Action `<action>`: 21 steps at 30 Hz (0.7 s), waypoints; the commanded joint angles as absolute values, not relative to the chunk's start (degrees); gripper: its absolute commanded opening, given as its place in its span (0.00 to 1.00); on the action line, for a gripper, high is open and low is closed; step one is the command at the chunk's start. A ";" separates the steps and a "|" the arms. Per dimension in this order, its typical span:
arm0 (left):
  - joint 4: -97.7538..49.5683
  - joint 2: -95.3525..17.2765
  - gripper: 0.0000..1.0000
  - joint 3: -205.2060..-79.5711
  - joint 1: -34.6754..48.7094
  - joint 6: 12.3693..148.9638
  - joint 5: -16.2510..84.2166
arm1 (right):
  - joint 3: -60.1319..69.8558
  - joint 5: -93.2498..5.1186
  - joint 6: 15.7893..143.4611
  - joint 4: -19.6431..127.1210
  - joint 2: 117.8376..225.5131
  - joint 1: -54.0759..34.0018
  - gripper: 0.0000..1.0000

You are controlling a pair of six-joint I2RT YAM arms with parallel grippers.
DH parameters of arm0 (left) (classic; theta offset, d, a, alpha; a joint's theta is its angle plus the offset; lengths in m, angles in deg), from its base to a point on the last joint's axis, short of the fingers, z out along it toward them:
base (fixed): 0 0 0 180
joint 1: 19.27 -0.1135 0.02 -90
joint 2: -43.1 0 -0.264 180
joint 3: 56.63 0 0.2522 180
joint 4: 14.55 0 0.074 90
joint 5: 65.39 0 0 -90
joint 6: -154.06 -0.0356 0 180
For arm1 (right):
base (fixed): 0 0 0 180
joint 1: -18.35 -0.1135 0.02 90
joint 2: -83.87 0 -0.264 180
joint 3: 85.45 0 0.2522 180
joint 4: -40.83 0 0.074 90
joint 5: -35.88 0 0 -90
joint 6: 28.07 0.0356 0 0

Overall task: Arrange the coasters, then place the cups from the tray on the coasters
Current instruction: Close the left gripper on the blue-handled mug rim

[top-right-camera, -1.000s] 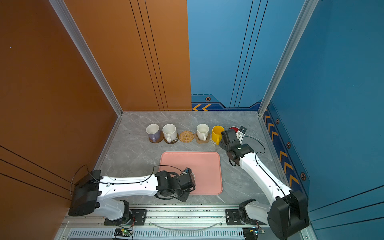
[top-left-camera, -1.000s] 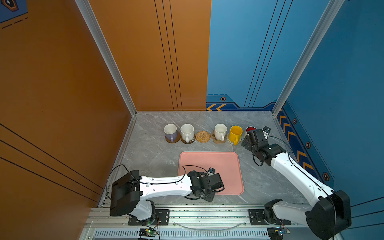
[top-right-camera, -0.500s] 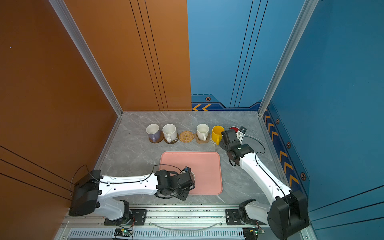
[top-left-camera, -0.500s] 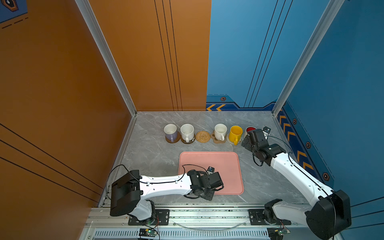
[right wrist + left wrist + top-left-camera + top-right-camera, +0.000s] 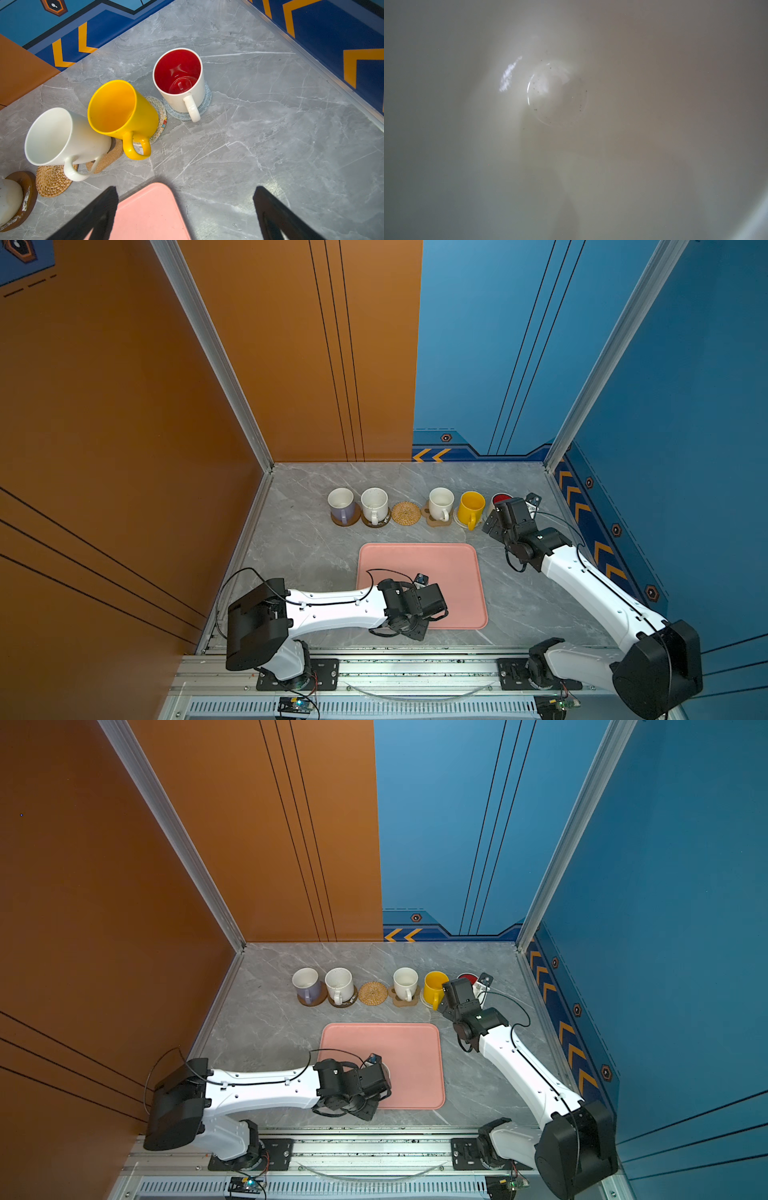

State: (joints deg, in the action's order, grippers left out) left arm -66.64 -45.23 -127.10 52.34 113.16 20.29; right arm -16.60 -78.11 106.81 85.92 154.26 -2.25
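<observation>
Your right gripper (image 5: 186,189) stands wide open, empty, near the red-lined mug (image 5: 180,83); left gripper (image 5: 432,605) over the pink tray (image 5: 449,564): grip cannot be told

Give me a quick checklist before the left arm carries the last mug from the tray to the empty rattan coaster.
1. Rattan coaster free: ok.
2. Left gripper grip on the last mug: cannot tell, fingers hidden.
3. Right gripper open, empty, beside the route from the tray: ok.
4. Speckled mug and plain white mug flanking that coaster upright: ok.
5. Red-lined mug upright on its pale-blue coaster: ok.
</observation>
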 commanded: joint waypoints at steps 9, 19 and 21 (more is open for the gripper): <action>-67.60 -47.73 0.19 -128.48 51.35 112.05 20.04 | -17.20 -77.59 106.99 85.71 154.60 -1.78 1.00; -67.68 -47.81 0.00 -128.48 50.97 111.84 20.48 | -17.20 -77.52 106.94 85.53 155.11 -1.72 1.00; -67.68 -47.80 0.00 -128.48 50.86 111.65 20.57 | -17.20 -77.53 106.95 85.53 155.21 -1.73 1.00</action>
